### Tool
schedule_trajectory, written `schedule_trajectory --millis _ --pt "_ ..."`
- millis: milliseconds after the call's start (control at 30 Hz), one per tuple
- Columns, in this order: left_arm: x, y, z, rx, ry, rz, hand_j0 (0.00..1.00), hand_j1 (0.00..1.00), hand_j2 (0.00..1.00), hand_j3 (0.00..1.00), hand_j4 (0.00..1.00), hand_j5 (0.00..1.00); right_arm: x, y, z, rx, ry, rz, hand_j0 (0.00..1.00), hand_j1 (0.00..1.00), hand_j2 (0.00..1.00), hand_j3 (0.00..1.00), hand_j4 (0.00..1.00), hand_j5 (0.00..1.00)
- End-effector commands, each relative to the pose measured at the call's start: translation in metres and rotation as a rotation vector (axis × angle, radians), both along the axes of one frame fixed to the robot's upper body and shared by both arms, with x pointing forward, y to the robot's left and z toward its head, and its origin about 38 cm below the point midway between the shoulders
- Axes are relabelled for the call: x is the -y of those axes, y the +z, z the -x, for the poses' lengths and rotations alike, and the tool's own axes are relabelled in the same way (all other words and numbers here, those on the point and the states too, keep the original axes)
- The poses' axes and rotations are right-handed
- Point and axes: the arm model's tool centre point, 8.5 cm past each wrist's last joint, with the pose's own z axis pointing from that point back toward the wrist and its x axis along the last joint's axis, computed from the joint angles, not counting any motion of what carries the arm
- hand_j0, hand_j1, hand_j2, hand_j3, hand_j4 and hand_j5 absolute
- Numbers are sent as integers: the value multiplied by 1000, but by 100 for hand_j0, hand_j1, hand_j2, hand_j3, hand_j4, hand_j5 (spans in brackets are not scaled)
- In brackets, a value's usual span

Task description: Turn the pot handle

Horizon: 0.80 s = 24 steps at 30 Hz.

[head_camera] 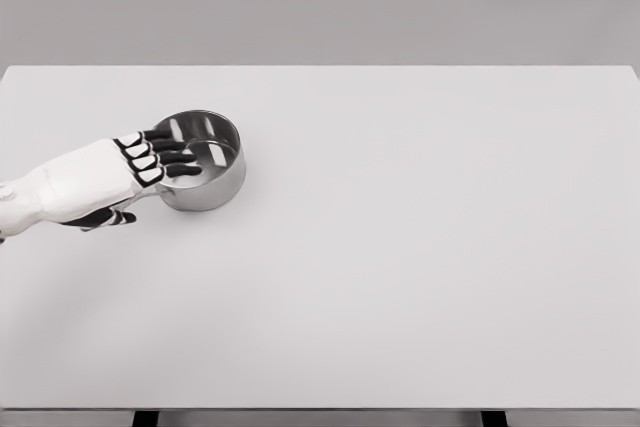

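A shiny steel pot point(205, 172) stands on the white table point(400, 247) at the left, a little behind the middle. My left hand point(158, 183) comes in from the left edge and lies over the pot's left side. Its four black-tipped fingers point(165, 157) stretch out straight across the left rim, and the thumb point(112, 217) sits lower, apart from them. Only a thin sliver of the pot handle point(147, 198) shows between the fingers and the thumb, running from the pot toward the lower left; the palm hides the rest. The right arm is out of view.
The table's far edge runs just behind the pot, with a plain grey wall beyond it. Two dark table legs point(145, 418) show at the bottom edge.
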Motion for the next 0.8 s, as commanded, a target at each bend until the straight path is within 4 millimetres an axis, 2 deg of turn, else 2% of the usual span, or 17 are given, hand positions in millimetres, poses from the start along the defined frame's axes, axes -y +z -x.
schedule_trajectory --millis 0,300,767 --pt "0 -5 -2 -10 9 9 100 100 100 100 100 100 0 0 0 0 0 0 100 100 100 100 100 100" --pt "-3 -27 -11 -41 57 41 100 100 100 100 100 100 0 0 0 0 0 0 100 100 100 100 100 100" --pt "-7 -35 -15 -52 81 41 100 100 100 100 100 100 0 0 -1 1 0 0 100 100 100 100 100 100"
